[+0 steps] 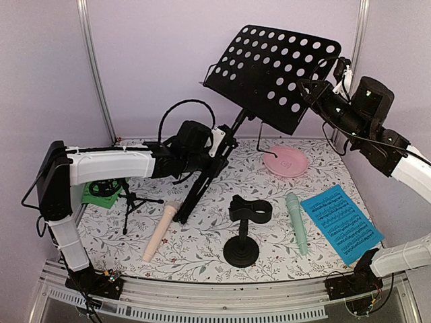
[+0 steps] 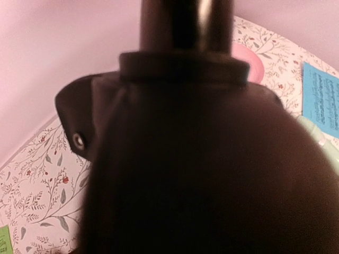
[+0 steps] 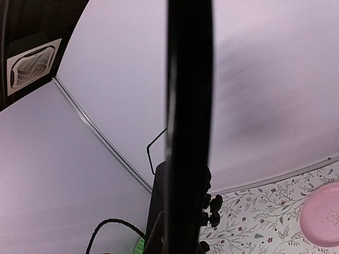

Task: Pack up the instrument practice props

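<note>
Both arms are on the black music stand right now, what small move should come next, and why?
Probably lower the whole stand toward the table with both grippers together. The right is shut on the desk's edge, the left seems clamped at the post, and the desk is tilted open.

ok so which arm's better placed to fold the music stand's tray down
Right: the right gripper is shut on the tray edge of the music stand; the left gripper sits low at its post.
</note>
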{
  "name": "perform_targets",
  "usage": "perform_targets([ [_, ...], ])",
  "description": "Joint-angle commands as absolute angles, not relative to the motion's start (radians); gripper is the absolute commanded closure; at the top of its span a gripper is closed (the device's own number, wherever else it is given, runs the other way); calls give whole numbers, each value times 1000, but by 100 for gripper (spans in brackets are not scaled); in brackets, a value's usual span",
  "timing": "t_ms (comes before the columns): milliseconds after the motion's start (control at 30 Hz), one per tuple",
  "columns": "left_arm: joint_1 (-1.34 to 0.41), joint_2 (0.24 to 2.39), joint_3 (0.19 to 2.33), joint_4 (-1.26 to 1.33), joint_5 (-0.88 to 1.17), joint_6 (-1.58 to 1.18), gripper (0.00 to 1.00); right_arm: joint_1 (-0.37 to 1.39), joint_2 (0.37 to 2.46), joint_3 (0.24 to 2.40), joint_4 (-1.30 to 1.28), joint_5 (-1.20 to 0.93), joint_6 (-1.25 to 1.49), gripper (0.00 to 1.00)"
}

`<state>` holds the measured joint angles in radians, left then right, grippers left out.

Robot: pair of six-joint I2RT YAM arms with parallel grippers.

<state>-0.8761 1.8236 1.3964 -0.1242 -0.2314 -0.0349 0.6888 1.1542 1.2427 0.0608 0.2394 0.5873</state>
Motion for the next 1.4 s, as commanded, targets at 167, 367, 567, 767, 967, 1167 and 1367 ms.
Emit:
perform_targets([
  [167,-897,1785,1348,-244,-183,-234,100,629,1128,1094,152,296,713,100],
  [367,-897,1798,1348,-283,-175,-275,100,619,1144,1068,154,277,753,100],
  [567,-896,1820,1346,-337,-159,-348,100,600,1163,1041,153,265,793,100],
  [767,-896,1834,1337,-371,-133,-393,100,572,1173,998,154,268,839,100],
  [967,-896,1844,1333,-380,-119,-415,100,553,1168,933,141,270,940,100],
  [1167,-896,1871,1328,-377,-99,-459,100,542,1169,888,91,269,1029,100],
  [1367,-892,1925,1347,-402,-62,-505,100,528,1164,834,60,269,1105,100],
])
